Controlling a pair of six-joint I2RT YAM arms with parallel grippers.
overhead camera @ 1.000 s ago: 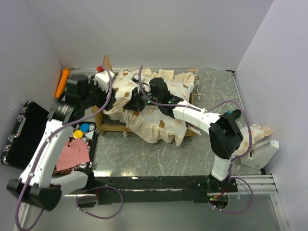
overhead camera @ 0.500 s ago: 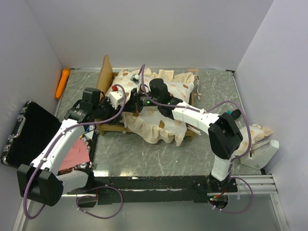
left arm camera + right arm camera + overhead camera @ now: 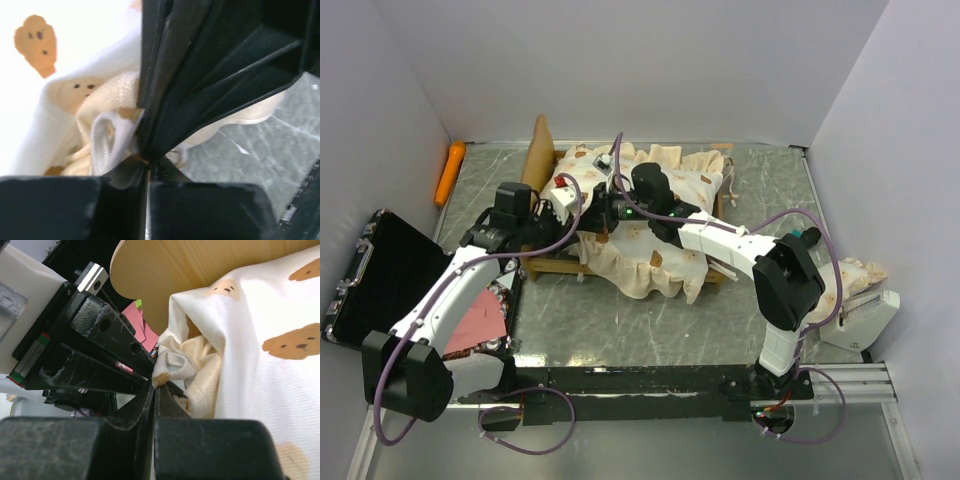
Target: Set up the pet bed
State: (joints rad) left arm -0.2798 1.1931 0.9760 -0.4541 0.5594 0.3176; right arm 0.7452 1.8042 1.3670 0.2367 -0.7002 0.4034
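Note:
The pet bed's light-wood frame (image 3: 552, 262) stands left of centre, its tall headboard (image 3: 536, 150) at the back left. The cream bear-print ruffled mattress (image 3: 655, 235) lies crumpled across it, spilling over the front. My left gripper (image 3: 572, 210) and right gripper (image 3: 600, 213) meet at the mattress's left corner. In the left wrist view my left gripper (image 3: 145, 162) is shut on a fold of that fabric (image 3: 107, 137). In the right wrist view my right gripper (image 3: 156, 385) is shut on the same corner (image 3: 175, 365), below the headboard (image 3: 200, 265). The matching pillow (image 3: 858, 272) lies far right.
An open black hard case (image 3: 360, 290) with a pink cloth (image 3: 475, 325) and small coloured items sits by the left arm. An orange toy (image 3: 450, 170) lies at the back left. A white holder (image 3: 865, 320) stands at the right wall. White walls close three sides.
My left arm swung from beside the headboard down to the mattress corner, and its jaws closed on the fabric next to the right gripper. The right arm stayed put.

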